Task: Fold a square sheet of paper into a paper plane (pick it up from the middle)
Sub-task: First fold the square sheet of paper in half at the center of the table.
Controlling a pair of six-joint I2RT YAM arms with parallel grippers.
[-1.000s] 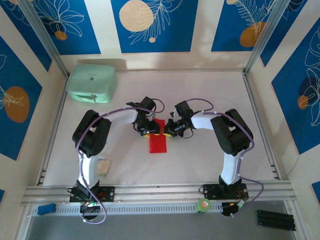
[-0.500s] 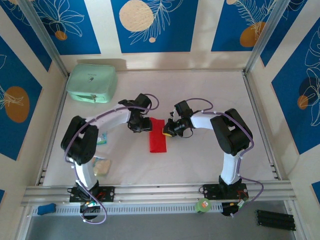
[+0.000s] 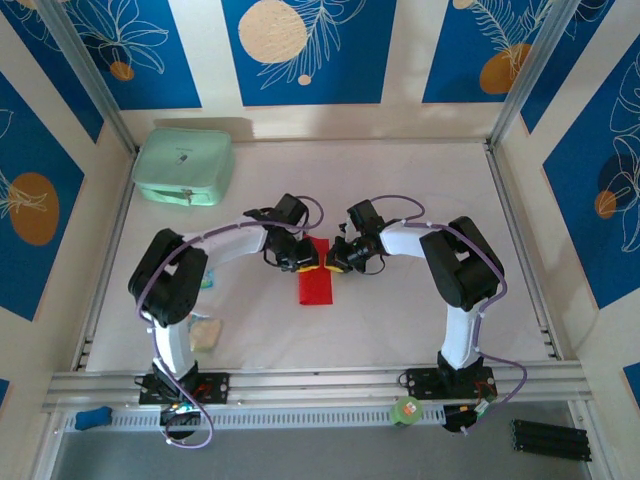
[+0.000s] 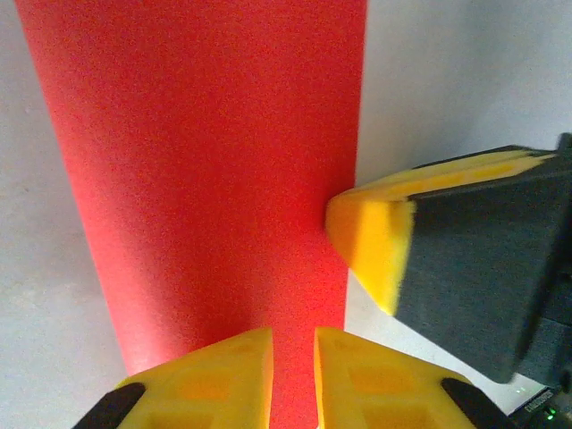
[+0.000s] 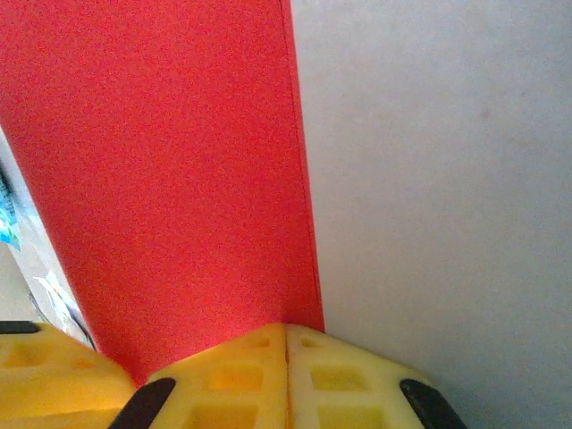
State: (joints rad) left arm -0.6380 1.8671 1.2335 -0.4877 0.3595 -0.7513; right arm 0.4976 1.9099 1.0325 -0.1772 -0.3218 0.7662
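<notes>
The square sheet of paper (image 3: 316, 284) is bright red and lies flat on the white table, folded into a narrow long rectangle with no sharp tip. My left gripper (image 3: 303, 264) hangs over its upper left part. In the left wrist view its yellow jaws (image 4: 292, 357) stand a narrow gap apart over the red paper (image 4: 206, 179), with nothing pinched between them. My right gripper (image 3: 336, 264) is shut. Its fingertips (image 5: 286, 344) press down at the right edge of the paper (image 5: 170, 179). The right gripper's yellow finger (image 4: 371, 241) touches that edge in the left wrist view.
A mint-green case (image 3: 185, 166) sits at the back left. A small pale packet (image 3: 205, 333) lies by the left arm's base. A green roll (image 3: 405, 410) rests on the front rail and a black block (image 3: 550, 438) lies in front of it. Metal frame rails border the table.
The left gripper swung left away from the paper, then came back over its upper part with its jaws much narrower. The right gripper stayed pressed on the paper's right edge.
</notes>
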